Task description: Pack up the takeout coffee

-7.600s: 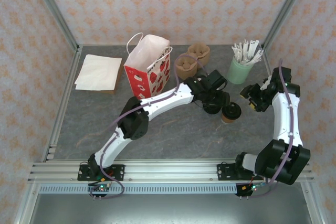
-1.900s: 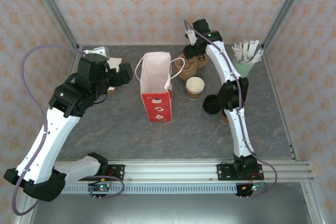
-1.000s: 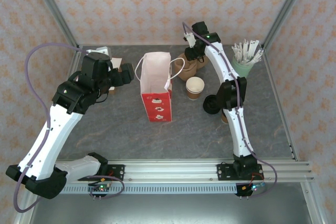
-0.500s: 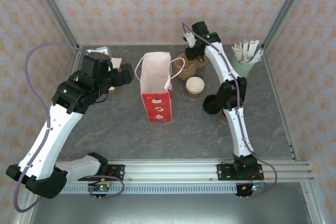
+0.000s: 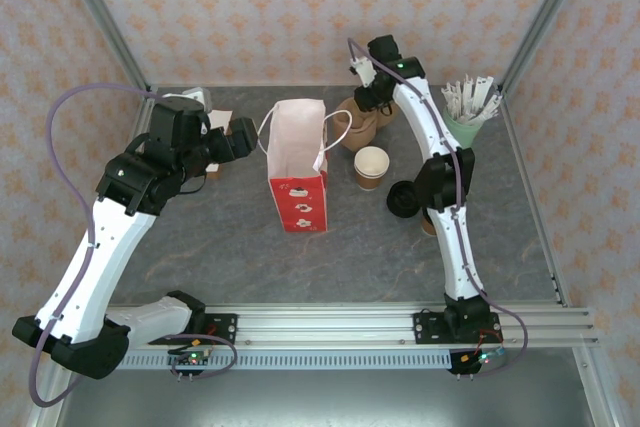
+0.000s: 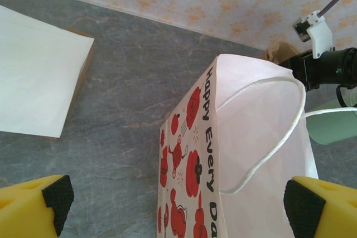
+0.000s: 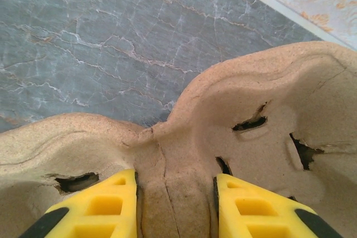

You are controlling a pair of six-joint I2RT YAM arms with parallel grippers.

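The takeout coffee (image 5: 371,167), a small lidless paper cup with a brown sleeve, stands right of the red-and-white bag (image 5: 296,162). My right gripper (image 5: 372,97) reaches over the brown pulp cup trays (image 5: 358,130) behind it. In the right wrist view its yellow fingers (image 7: 95,207) press on both sides of the middle ridge of a cup tray (image 7: 268,110); the right gripper (image 7: 175,207) is shut on that ridge. My left gripper (image 5: 235,137) hovers left of the bag's mouth, open. In the left wrist view the left gripper (image 6: 178,210) spans the bag (image 6: 245,137) with nothing held.
A black lid (image 5: 404,199) lies beside the right arm. A mint-green cup of wrapped sticks (image 5: 460,127) stands at the back right. White napkins (image 6: 33,82) lie at the back left. Patterned walls and metal posts enclose the table.
The right gripper's fingers have drawn in onto the tray's ridge. The left arm has hardly moved over the last second.
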